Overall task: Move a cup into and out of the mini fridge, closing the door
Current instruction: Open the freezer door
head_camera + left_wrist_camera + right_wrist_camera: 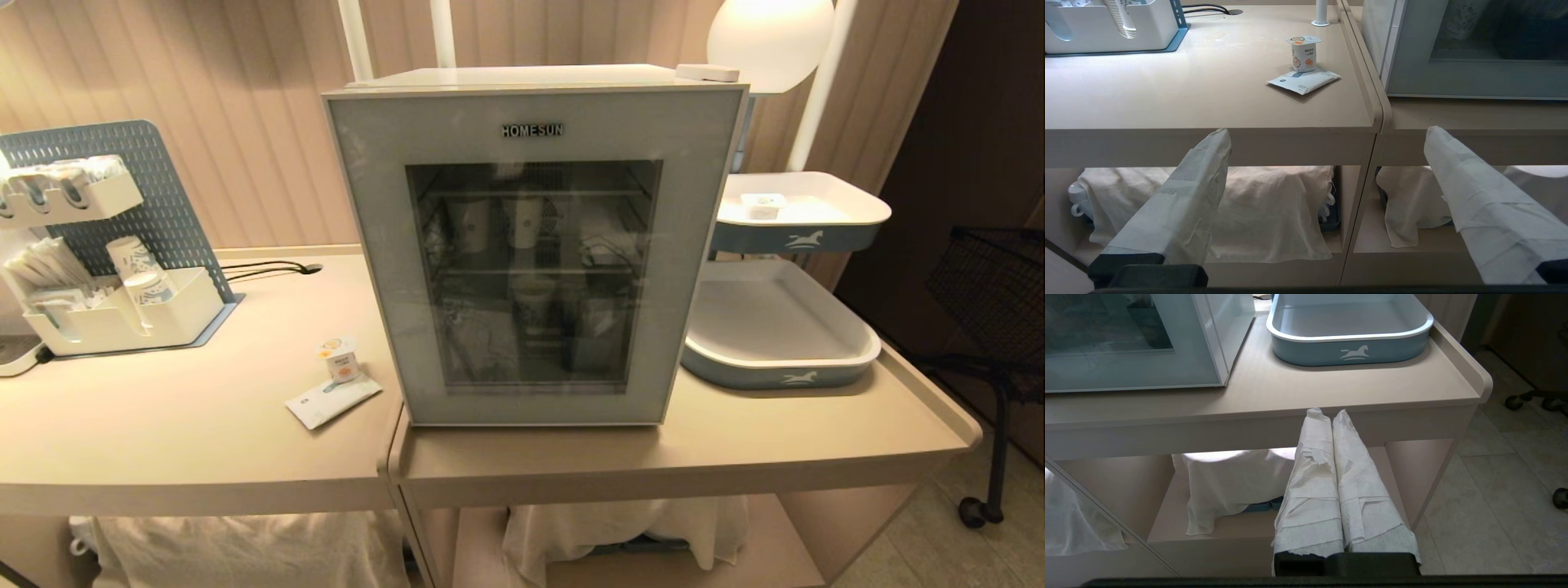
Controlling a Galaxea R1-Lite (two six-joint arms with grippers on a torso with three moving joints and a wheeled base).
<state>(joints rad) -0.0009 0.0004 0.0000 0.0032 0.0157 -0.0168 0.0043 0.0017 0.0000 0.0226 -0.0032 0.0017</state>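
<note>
1. At far left of the beige table (163,425): a white plastic organizer (122,318) with patterned paper cups (139,269), in front of a blue perforated board (122,180).
2. Right of it, on the same table: the small white yogurt-style cup (340,358) with orange fruit mark, upright, lid sealed, touching a flat white sachet (332,399) at its front. Near the left side of the fridge, outside it.
3. In the middle: the boxy white mini fridge (531,77), with the grey-framed glass door (375,245) fully closed. Behind the glass, cups dimly visible on wire shelves.
4. Right of the fridge: two blue and white trays (775,359) with a horse mark, one above the other.
5. Below table edge: left gripper (1327,132) with wrapped fingers (1196,183) spread wide, holding nothing.
6. Further right: right gripper (1331,413), wrapped fingers (1310,477) pressed together, nothing between.
</note>
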